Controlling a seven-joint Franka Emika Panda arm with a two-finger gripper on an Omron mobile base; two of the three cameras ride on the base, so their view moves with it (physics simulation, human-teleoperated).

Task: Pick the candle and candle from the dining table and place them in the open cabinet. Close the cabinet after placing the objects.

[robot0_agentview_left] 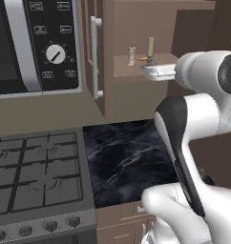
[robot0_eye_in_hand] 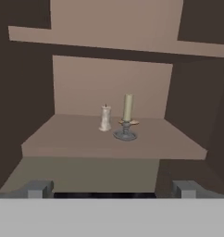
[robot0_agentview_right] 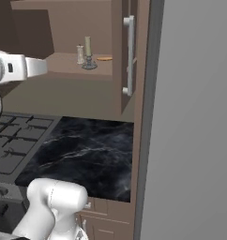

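Standing together on the cabinet shelf were both candles: the slim stick candle upright on its round grey dish, and the short stub just beside it, also upright, with a small orange thing lying on the shelf near them. Nothing of the task was left on the black table top below. My gripper was spread wide and empty, level with the shelf and out in front of its edge, apart from both candles. So what mattered next, as I judged it, was the doors: one door hung open on one flank of the opening with its long silver handle running vertically, the other door on the opposite flank. To shut them I would have to swing sideways behind a door's outer face.
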